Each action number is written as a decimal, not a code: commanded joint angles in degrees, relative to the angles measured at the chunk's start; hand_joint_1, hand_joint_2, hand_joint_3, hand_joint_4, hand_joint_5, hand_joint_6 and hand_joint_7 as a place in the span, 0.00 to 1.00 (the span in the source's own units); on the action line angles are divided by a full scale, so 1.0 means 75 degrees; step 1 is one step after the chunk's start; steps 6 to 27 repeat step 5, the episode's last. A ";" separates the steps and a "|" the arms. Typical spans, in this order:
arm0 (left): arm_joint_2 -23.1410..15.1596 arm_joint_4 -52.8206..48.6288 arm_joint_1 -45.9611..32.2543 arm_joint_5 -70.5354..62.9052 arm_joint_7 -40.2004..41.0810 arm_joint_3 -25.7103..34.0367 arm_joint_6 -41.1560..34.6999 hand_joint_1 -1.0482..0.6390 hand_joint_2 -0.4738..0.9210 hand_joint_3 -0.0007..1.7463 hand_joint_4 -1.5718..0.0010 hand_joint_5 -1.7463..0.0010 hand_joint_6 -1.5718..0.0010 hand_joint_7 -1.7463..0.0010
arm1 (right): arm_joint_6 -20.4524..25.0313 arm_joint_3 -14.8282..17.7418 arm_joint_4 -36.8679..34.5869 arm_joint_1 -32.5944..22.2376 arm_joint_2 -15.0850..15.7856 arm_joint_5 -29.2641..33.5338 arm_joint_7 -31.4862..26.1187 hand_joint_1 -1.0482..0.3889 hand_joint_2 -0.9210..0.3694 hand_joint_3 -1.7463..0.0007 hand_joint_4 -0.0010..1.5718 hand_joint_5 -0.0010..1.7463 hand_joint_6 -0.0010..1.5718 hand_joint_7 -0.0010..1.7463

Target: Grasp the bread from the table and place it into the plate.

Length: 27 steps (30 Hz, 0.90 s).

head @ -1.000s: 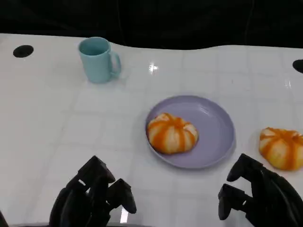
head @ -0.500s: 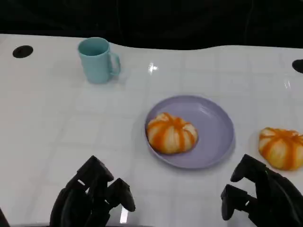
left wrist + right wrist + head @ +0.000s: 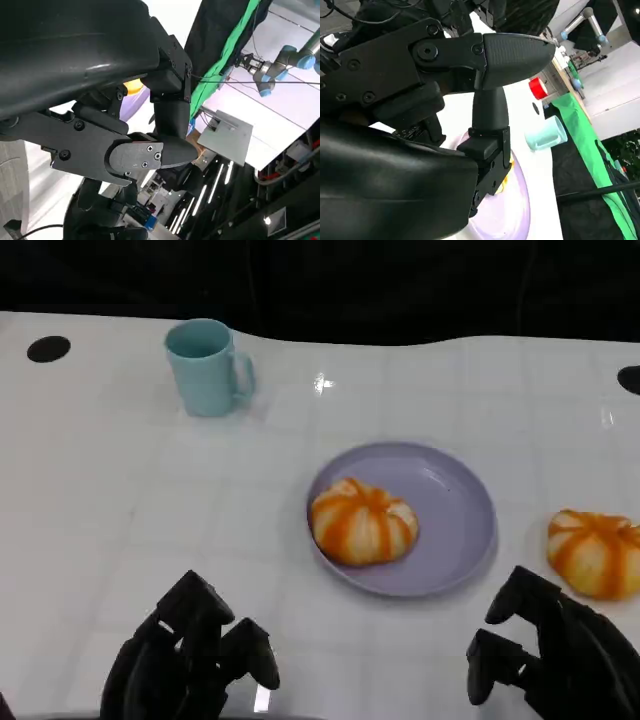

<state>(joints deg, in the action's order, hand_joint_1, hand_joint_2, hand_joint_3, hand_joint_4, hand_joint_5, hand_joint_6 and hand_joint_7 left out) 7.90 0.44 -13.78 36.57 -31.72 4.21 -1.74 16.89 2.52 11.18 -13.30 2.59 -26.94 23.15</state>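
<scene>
Loose bread on table just right of plate, already holding another bun, nearly straight ahead of empty right hand, fingers curled but apart; left hand empty too, much farther.

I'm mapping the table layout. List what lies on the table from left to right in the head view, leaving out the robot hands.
Teal mug → bread on the plate → purple plate → second bread on the table.
</scene>
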 commanded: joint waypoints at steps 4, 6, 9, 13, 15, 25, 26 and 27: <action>-0.0080 0.0041 0.0008 0.0033 0.0004 0.0077 -0.0056 0.31 1.00 0.23 0.49 0.00 0.64 0.00 | 0.0031 0.0051 0.0125 -0.0050 0.0022 -0.0036 -0.0093 0.34 0.01 0.73 0.48 1.00 0.31 1.00; -0.0075 0.0049 0.0004 0.0038 0.0007 0.0076 -0.0065 0.31 1.00 0.23 0.49 0.00 0.64 0.00 | 0.0028 0.0036 0.0134 -0.0053 0.0047 -0.0015 -0.0082 0.34 0.00 0.73 0.48 1.00 0.31 1.00; -0.0075 0.0049 0.0004 0.0038 0.0007 0.0076 -0.0065 0.31 1.00 0.23 0.49 0.00 0.64 0.00 | 0.0028 0.0036 0.0134 -0.0053 0.0047 -0.0015 -0.0082 0.34 0.00 0.73 0.48 1.00 0.31 1.00; -0.0075 0.0049 0.0004 0.0038 0.0007 0.0076 -0.0065 0.31 1.00 0.23 0.49 0.00 0.64 0.00 | 0.0028 0.0036 0.0134 -0.0053 0.0047 -0.0015 -0.0082 0.34 0.00 0.73 0.48 1.00 0.31 1.00; -0.0075 0.0049 0.0004 0.0038 0.0007 0.0076 -0.0065 0.31 1.00 0.23 0.49 0.00 0.64 0.00 | 0.0028 0.0036 0.0134 -0.0053 0.0047 -0.0015 -0.0082 0.34 0.00 0.73 0.48 1.00 0.31 1.00; -0.0075 0.0049 0.0004 0.0038 0.0007 0.0076 -0.0065 0.31 1.00 0.23 0.49 0.00 0.64 0.00 | 0.0028 0.0036 0.0134 -0.0053 0.0047 -0.0015 -0.0082 0.34 0.00 0.73 0.48 1.00 0.31 1.00; -0.0075 0.0049 0.0004 0.0038 0.0007 0.0076 -0.0065 0.31 1.00 0.23 0.49 0.00 0.64 0.00 | 0.0028 0.0036 0.0134 -0.0053 0.0047 -0.0015 -0.0082 0.34 0.00 0.73 0.48 1.00 0.31 1.00; -0.0075 0.0049 0.0004 0.0038 0.0007 0.0076 -0.0065 0.31 1.00 0.23 0.49 0.00 0.64 0.00 | 0.0028 0.0036 0.0134 -0.0053 0.0047 -0.0015 -0.0082 0.34 0.00 0.73 0.48 1.00 0.31 1.00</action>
